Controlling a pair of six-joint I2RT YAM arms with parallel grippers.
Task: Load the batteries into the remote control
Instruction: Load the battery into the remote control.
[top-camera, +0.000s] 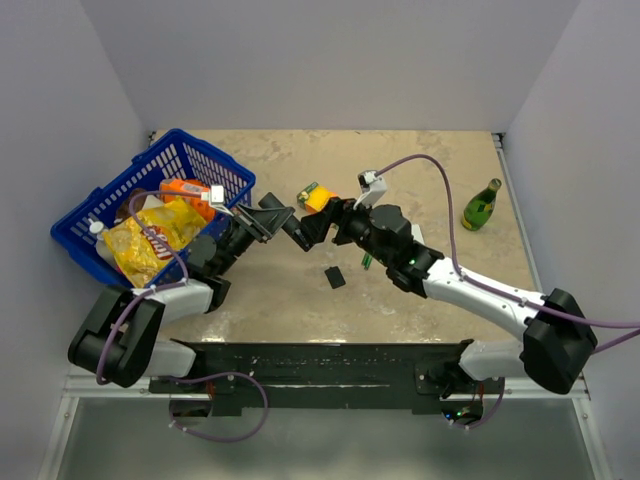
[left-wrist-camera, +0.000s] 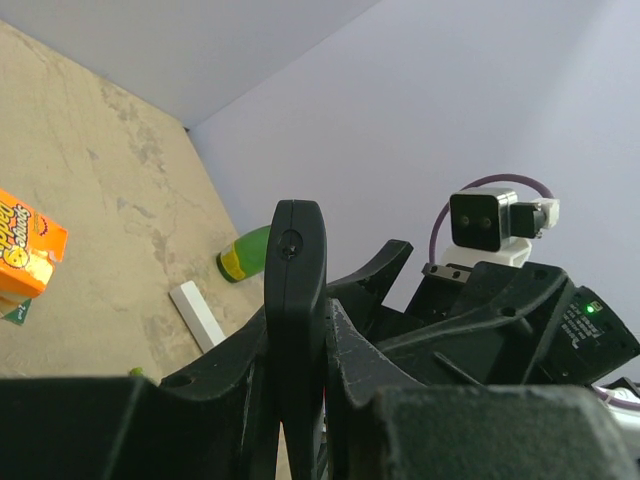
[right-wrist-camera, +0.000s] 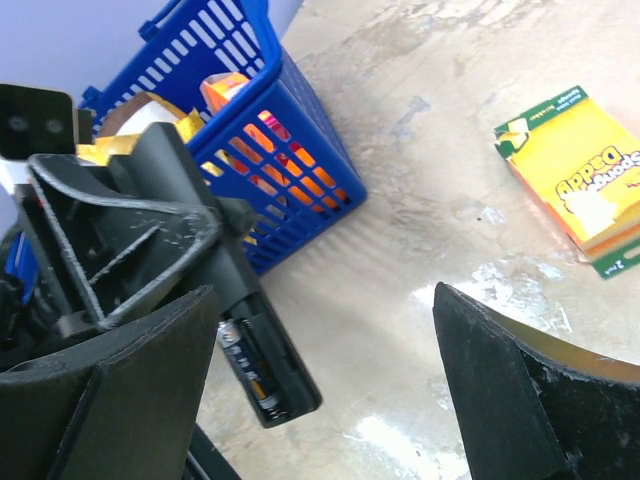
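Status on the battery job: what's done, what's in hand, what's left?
Done: the remote has its bay open; whether the batteries are in, I cannot tell. In hand: the left gripper has its jaws shut on the remote; the right gripper hovers beside it, jaws open and empty. Left: the cover lies on the table, not yet fitted.

Held remote control (right-wrist-camera: 290, 385): smooth black plastic, slight sheen. On my right gripper (right-wrist-camera: 320, 300) the fingers (right-wrist-camera: 530, 400) are matt black plastic, rough and grainy. The basket (right-wrist-camera: 300, 150) is glossy blue plastic; table (right-wrist-camera: 450, 190) mottled beige, stone-look, patchy shine; sponge box (right-wrist-camera: 580, 170) printed cardboard; chip bag (top-camera: 150, 240) crinkly shiny foil.
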